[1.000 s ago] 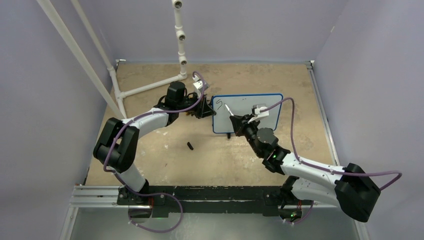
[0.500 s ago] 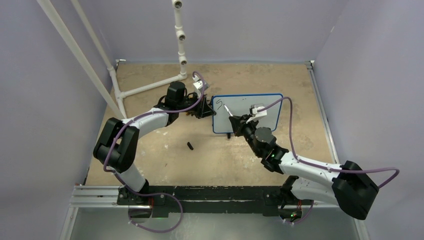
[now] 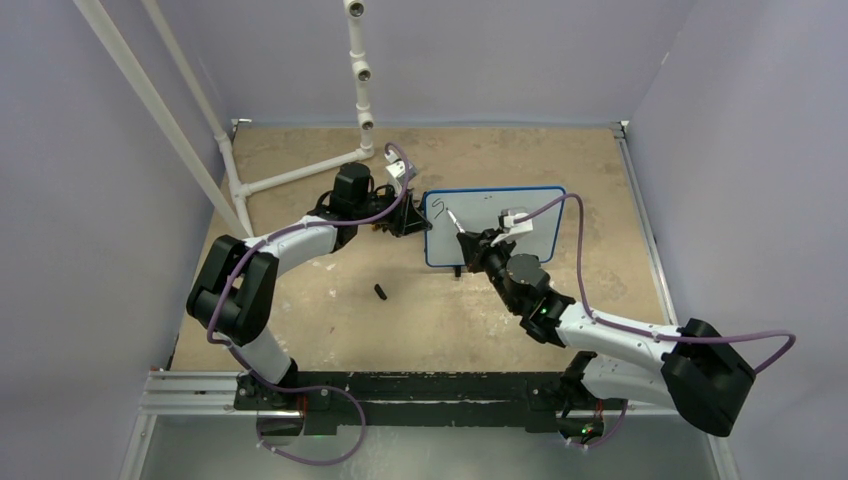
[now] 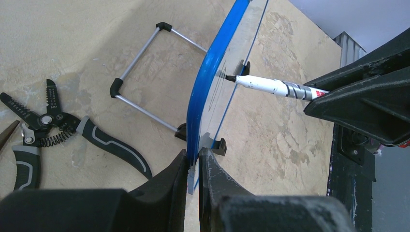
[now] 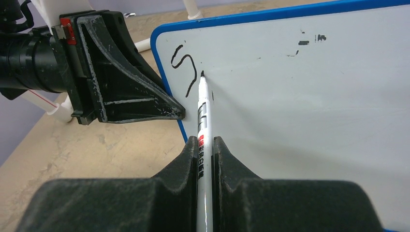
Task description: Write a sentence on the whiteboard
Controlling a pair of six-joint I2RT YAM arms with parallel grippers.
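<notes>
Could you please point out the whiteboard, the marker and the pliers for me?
whiteboard (image 5: pixel 314 121), right wrist view, bare white face.
marker (image 5: pixel 202 94), right wrist view, white barrel.
pliers (image 4: pixel 113 147), left wrist view, black handle.

Your left arm and right arm had white shells between bulky black joints. A purple cable trailed along each. Small green lights glowed on the right one. The black fingers showed scuffed, whitened edges.

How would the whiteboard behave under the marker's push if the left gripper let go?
Probably tips or slides: the whiteboard stands on small black feet, the left gripper clamping its edge against the marker held by the right gripper. Likely light yet stiff: a thin framed panel edge-on.
</notes>
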